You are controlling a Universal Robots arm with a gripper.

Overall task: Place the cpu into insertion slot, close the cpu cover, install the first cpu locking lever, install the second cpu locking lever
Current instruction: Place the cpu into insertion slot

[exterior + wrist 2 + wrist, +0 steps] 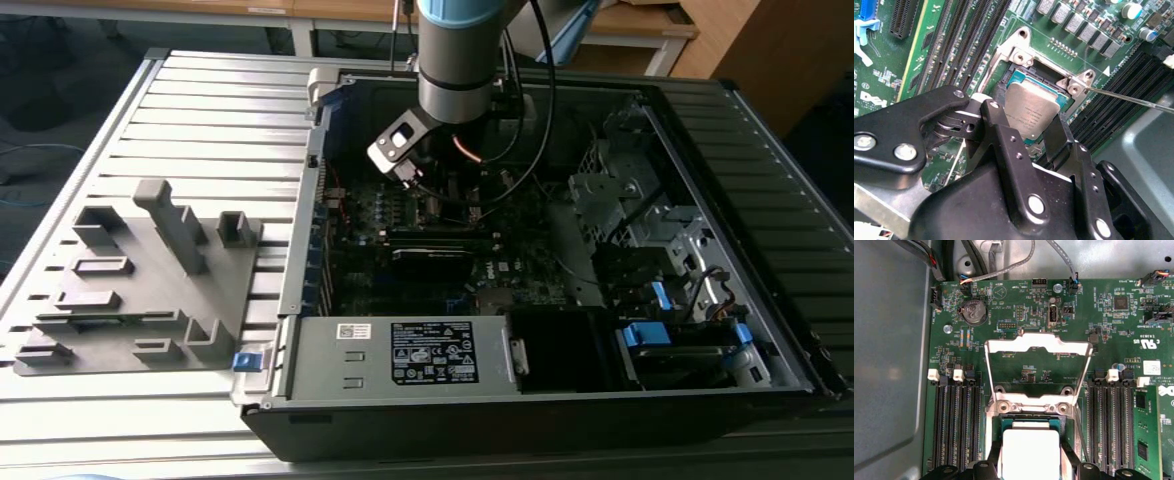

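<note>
The cpu (1035, 112), a flat square chip with a silver-grey top, sits between my gripper's (1030, 107) black fingers (999, 107), which press on two opposite edges. It lies level in or just above the insertion slot (1019, 75), whose silver frame shows around it; I cannot tell if it is fully seated. In the first wrist view the cpu (1031, 455) appears bright, with the cpu cover (1036, 344) swung open and standing up behind the slot. A thin wire locking lever (1134, 98) sticks out to one side. In the exterior view my gripper (407, 172) reaches down into the computer case.
Black memory slots (956, 425) flank the socket on both sides. A power supply box (434, 352) with a white label fills the case's near edge. Drive cages (641, 220) stand at the exterior view's right. A grey fixture plate (134, 280) lies outside the case at the left.
</note>
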